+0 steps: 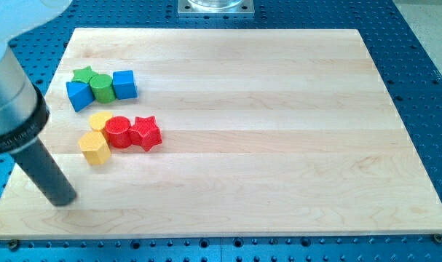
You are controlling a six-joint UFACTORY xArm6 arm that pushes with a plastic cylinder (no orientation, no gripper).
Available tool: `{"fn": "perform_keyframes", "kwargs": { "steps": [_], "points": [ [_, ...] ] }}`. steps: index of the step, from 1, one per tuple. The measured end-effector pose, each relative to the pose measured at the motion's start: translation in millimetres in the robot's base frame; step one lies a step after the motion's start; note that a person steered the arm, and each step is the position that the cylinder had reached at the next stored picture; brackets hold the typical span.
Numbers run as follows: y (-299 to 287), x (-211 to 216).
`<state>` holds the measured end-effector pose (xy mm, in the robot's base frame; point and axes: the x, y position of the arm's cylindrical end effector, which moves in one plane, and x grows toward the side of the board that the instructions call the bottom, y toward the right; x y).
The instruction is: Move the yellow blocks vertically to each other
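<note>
My tip [62,198] is seen on the desk [279,182], below-left of the yellow hexagon block [95,148] | yellow rounded block [100,121], seemingly heart-shaped, touching above it | no hand fitted.

Single camera watched wooden board [228,131] from high above its near edge, tilted down, whole board framed; no second view.

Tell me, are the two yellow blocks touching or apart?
Touching, it seems: the yellow heart sits directly above the yellow hexagon with no gap visible. My tip is off both.
</note>
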<state>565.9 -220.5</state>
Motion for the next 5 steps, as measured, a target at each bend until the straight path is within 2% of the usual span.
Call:
{"fn": "perform_keyframes", "kwargs": {
  "steps": [3, 4, 5],
  "points": [
    [11.7, -94.5],
    [82.4, -101.5],
    [89.8, -117.9]
  ]
}}
